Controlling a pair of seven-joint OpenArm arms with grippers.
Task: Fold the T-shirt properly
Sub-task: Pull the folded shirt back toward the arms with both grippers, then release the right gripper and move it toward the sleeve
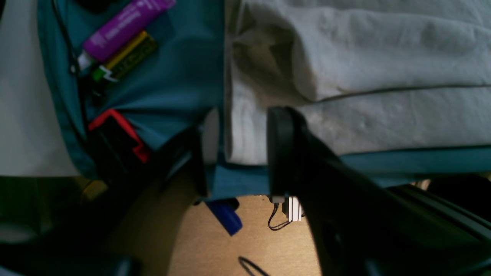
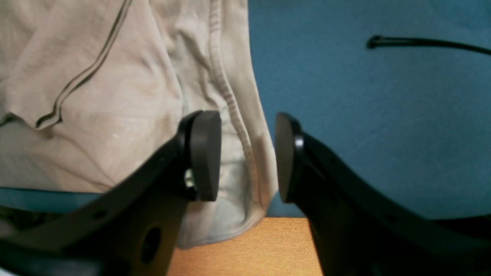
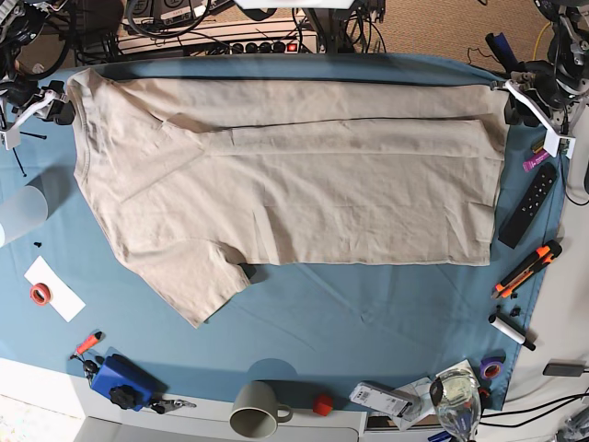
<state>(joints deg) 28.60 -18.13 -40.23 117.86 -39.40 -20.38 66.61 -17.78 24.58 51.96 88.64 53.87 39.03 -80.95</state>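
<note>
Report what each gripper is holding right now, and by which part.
Nothing is held. The right gripper stands open around the T-shirt hem without pinching it; the left gripper is open at the opposite far corner, its pads clear of the cloth.

T-shirt (image 3: 294, 175): matt beige woven cloth, wrinkled, stitched ribbed hem | table cloth (image 3: 368, 313): matt blue fabric, smooth | desk (image 2: 249, 245): orange-brown wood look, fine grain, lower centre | right end effector (image 2: 247, 157): black plastic, smooth matt pads | mug (image 3: 258, 407): smooth, slightly glossy grey ceramic look
</note>
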